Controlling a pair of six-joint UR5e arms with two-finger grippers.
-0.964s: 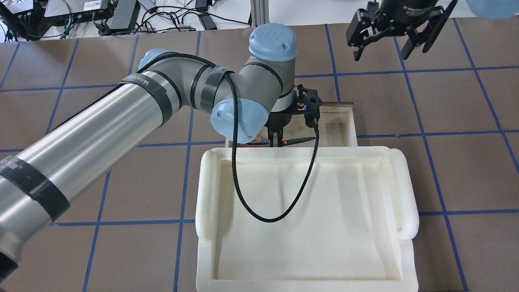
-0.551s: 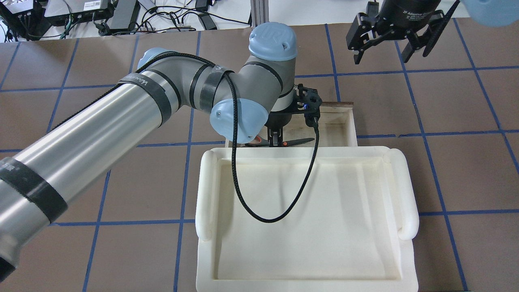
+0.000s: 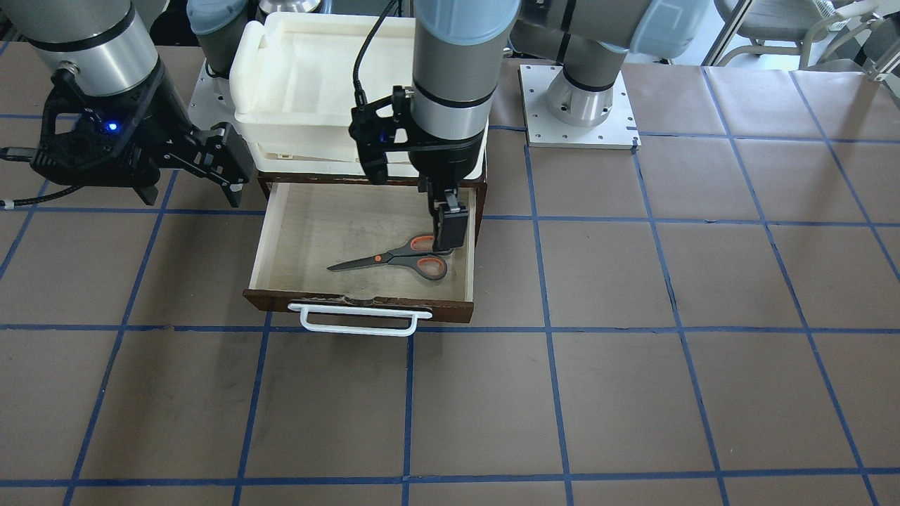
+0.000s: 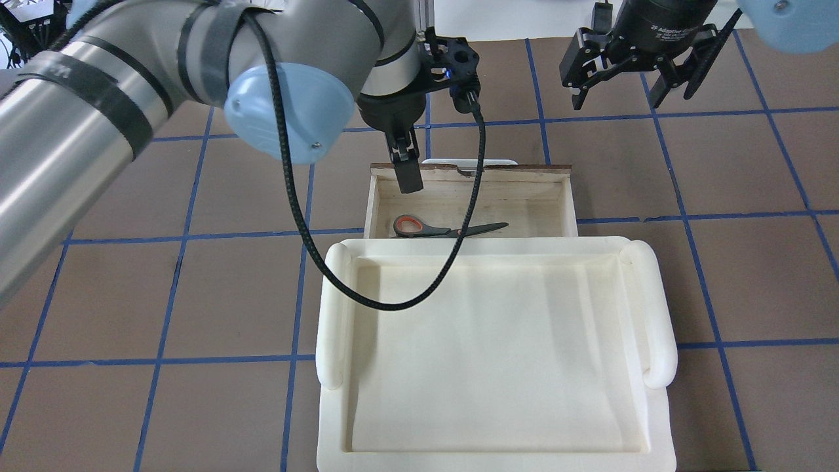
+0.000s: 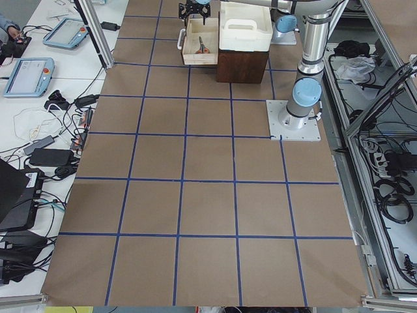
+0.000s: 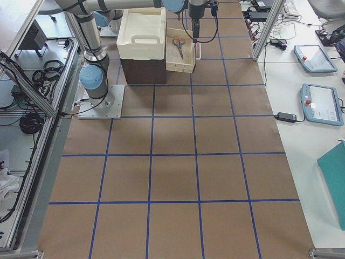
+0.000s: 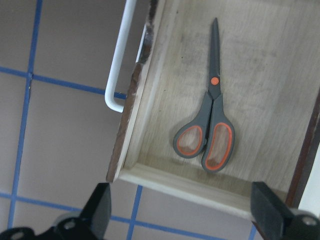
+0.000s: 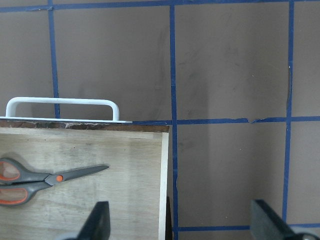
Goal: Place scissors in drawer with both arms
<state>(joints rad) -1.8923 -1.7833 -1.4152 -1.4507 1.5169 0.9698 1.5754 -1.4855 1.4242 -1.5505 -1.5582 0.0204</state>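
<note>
The scissors (image 3: pixel 401 260) lie flat on the pale floor of the open drawer (image 3: pixel 358 303), handles toward my left side. They also show in the overhead view (image 4: pixel 446 229), the left wrist view (image 7: pixel 210 120) and the right wrist view (image 8: pixel 40 180). My left gripper (image 4: pixel 408 176) hangs above the drawer's left end, clear of the scissors. In its wrist view (image 7: pixel 182 215) its fingers stand wide apart and empty. My right gripper (image 4: pixel 632 78) is open and empty, raised beyond the drawer's right side; it also shows in the front view (image 3: pixel 193 183).
A large white plastic tray (image 4: pixel 331 314) sits on the cabinet above the drawer. The drawer's white loop handle (image 3: pixel 358 325) faces away from the robot. The left arm's black cable (image 4: pixel 393 305) hangs over the tray. The brown table has blue tape lines.
My left gripper has risen out of the drawer and moved away from the robot, leaving the scissors lying in the drawer. The right gripper has hardly moved.
</note>
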